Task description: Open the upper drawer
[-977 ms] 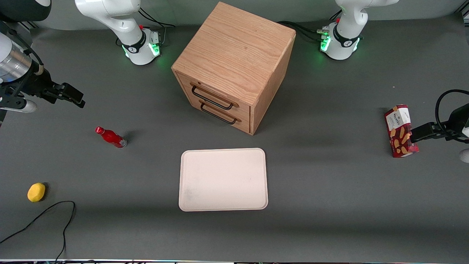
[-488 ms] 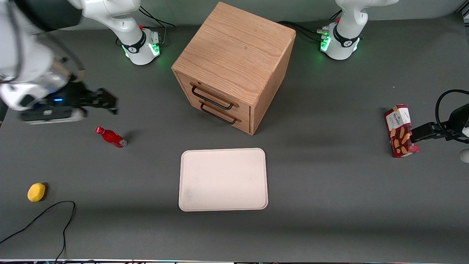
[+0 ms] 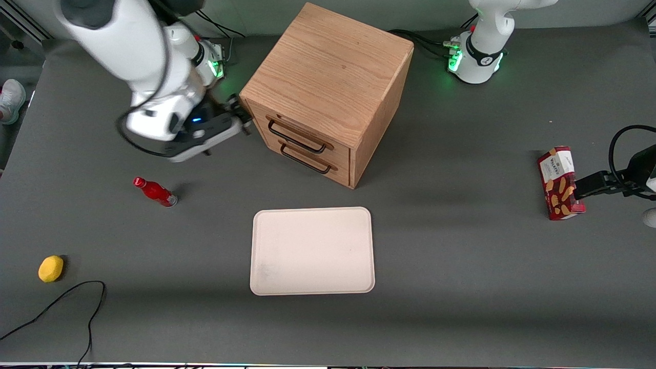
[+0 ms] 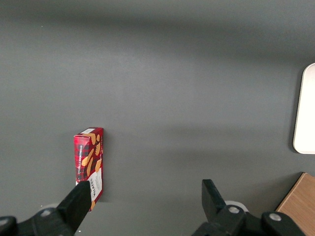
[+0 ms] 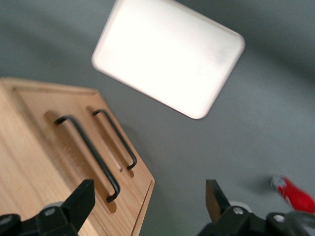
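The pincer (image 3: 245, 117) of the working right arm is seen in the upper left of the front view, held just beside the front corner of the oak cabinet (image 3: 333, 66), well above the level of the upper drawer (image 3: 300, 134). In the right wrist view its 2 fingers (image 5: 82, 196) are spread wide with nothing between them, and bare tabletop (image 5: 275, 123) shows in the gap. The upper drawer is shut flush in the cabinet front, its thin black wire handle (image 3: 295, 137) untouched, with the pincer well above the handle and apart from it. The lower drawer (image 3: 313, 162) sits directly under it with a like handle (image 3: 306, 159), also closed. The cabinet stands in the upper middle of the front view. A cream tray (image 3: 312, 251) lies flat in the centre of the frame, nearer to the front camera than the cabinet. A red bottle (image 3: 155, 191) stands upright at the left of the frame, below the pincer, and a yellow lemon-like fruit (image 3: 50, 268) rests at the lower left beside a black cable (image 3: 77, 307). A red biscuit box (image 3: 558, 183) is placed at the right edge, toward the parked arm's end.
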### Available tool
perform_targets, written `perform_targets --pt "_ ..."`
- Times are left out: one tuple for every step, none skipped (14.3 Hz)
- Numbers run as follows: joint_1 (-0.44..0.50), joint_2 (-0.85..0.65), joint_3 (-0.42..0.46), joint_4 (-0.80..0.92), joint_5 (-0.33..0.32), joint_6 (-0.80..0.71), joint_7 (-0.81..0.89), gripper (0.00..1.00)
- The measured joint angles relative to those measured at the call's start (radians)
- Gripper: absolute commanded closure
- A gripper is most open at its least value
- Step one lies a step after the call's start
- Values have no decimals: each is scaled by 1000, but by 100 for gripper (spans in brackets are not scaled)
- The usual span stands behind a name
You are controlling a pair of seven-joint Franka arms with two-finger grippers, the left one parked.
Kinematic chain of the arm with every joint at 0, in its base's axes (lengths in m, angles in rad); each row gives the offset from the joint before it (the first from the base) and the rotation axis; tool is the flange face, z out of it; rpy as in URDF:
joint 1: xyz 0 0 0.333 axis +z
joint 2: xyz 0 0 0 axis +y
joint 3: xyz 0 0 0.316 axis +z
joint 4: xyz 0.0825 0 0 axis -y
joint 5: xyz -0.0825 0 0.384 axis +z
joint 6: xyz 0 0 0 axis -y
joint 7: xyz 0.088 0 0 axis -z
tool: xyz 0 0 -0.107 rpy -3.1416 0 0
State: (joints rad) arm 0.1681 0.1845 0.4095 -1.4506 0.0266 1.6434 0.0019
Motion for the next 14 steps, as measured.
perform_targets --pt "0 12 9 1 0 0 -68 0" --pt "-1 22 12 1 6 0 -137 0" --pt "-2 33 14 0 31 -2 -195 0" --pt "-3 47 16 -1 71 -6 -245 0" --pt "-3 61 18 -3 98 -14 -278 0" --pt "-2 73 20 -9 110 -16 -308 0" --pt "-2 80 22 -21 115 -16 -329 0" --pt "-2 86 24 -40 118 -16 -343 0" --pt "-2 88 26 -63 119 -12 -353 0" --pt "-1 90 28 -87 119 0 -359 0" --pt "2 91 30 -112 119 25 -362 0" --pt "6 91 31 -136 119 53 -364 0" --pt "11 91 32 -156 119 78 -365 0" --pt "15 92 33 -170 119 96 -365 0"
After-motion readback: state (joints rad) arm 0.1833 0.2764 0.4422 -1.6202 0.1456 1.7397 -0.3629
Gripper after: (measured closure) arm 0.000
